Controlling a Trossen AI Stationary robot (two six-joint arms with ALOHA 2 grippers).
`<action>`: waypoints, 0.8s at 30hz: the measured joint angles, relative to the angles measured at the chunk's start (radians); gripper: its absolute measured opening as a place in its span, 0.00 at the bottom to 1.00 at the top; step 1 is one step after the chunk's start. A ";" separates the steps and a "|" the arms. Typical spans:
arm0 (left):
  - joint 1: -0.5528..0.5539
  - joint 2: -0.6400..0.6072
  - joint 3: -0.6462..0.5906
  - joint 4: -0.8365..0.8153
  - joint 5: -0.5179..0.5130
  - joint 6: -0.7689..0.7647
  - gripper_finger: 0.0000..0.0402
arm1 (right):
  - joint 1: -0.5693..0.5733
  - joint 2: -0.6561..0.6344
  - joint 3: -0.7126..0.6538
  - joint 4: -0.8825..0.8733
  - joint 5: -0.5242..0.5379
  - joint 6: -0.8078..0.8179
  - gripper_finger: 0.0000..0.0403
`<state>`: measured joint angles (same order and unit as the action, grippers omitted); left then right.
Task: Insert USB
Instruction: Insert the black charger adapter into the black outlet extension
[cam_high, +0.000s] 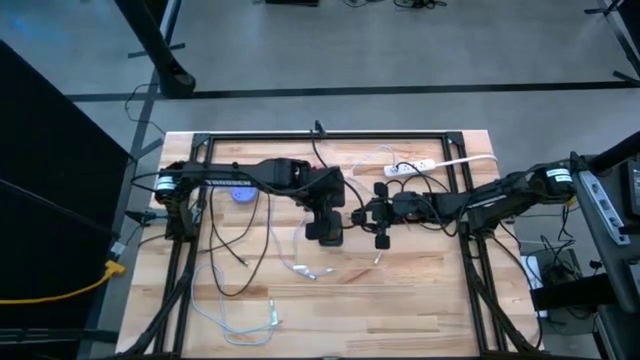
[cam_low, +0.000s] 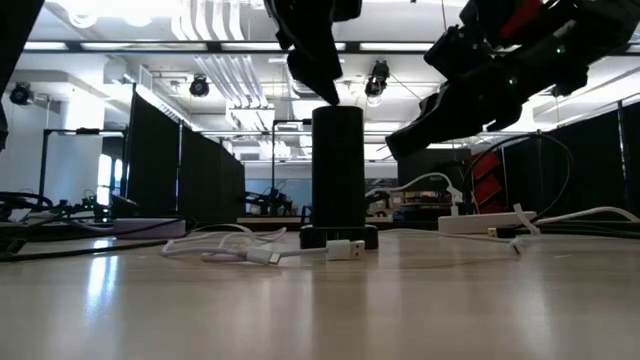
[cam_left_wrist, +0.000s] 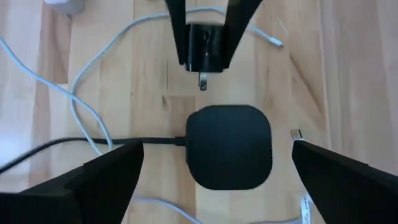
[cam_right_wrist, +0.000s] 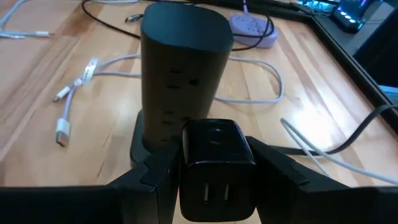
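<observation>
Matt black plastic tower (cam_right_wrist: 180, 74) on pale smooth wooden table (cam_high: 420, 290)

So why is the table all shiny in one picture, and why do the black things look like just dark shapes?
In the low view, the ceiling lights sit behind everything, so the tower and arms turn into silhouettes, and the wooden table mirrors that light as glare. In the left wrist view, the open left hand fingers up close look blurry, while the tower top stays sharper.
</observation>
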<state>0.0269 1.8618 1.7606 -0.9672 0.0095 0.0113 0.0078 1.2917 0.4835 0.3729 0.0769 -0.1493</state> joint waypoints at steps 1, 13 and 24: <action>0.000 0.000 -0.013 0.014 0.000 -0.008 0.99 | 0.000 -0.005 0.000 -0.003 -0.004 0.002 0.36; -0.002 0.000 -0.137 0.174 0.061 -0.051 0.99 | 0.000 -0.078 0.000 -0.032 0.000 -0.016 0.36; 0.007 0.000 -0.249 0.270 -0.009 -0.037 0.99 | 0.000 -0.088 0.000 -0.060 0.001 0.017 0.36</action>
<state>0.0339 1.8618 1.5120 -0.6970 0.0008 -0.0261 0.0078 1.2037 0.4831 0.3131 0.0783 -0.1320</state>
